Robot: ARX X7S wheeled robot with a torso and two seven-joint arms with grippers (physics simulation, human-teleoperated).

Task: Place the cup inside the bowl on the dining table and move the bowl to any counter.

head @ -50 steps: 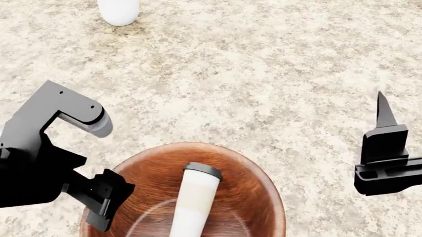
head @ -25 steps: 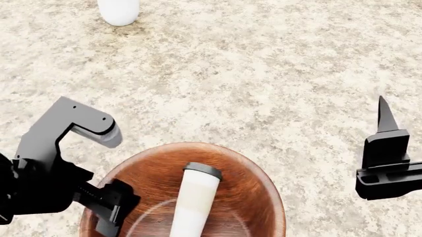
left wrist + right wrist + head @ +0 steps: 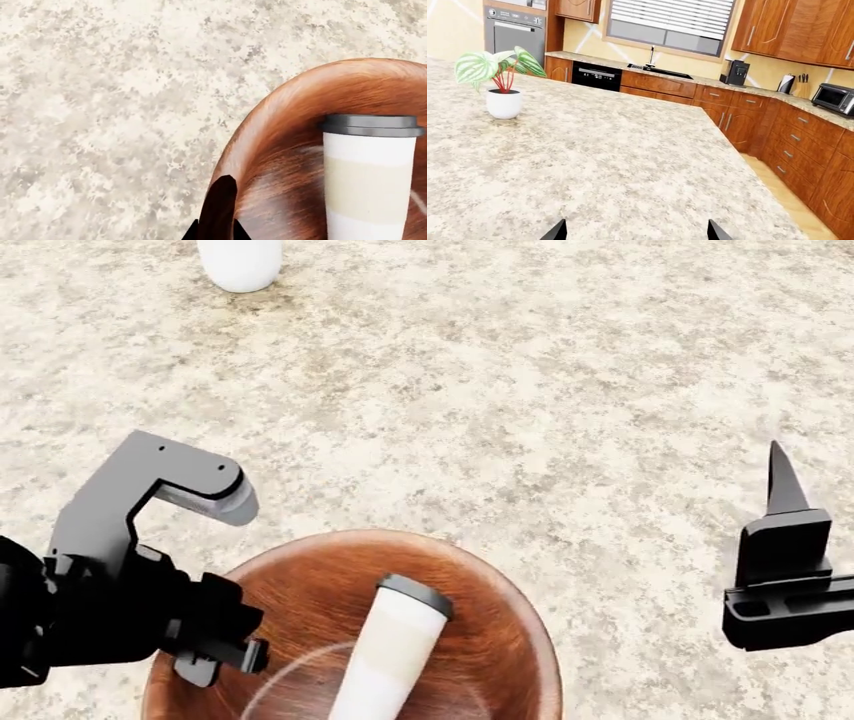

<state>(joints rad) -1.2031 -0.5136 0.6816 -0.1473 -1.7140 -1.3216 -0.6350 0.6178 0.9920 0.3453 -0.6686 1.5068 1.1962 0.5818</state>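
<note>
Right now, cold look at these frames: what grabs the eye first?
The reddish wooden bowl at the near edge of the dining table, with the cup lying tilted inside it, dark lid up. The left gripper sits at the bowl's left rim, while the right gripper hangs apart at the right, nothing between its fingers. In the right wrist view, a potted plant stands farther along the table, kitchen cabinets behind.

Glossy reddish-brown grained wooden bowl (image 3: 487,620); smooth matt cream tumbler (image 3: 380,665) with dark grey lid; pale speckled stone table (image 3: 534,390).
</note>
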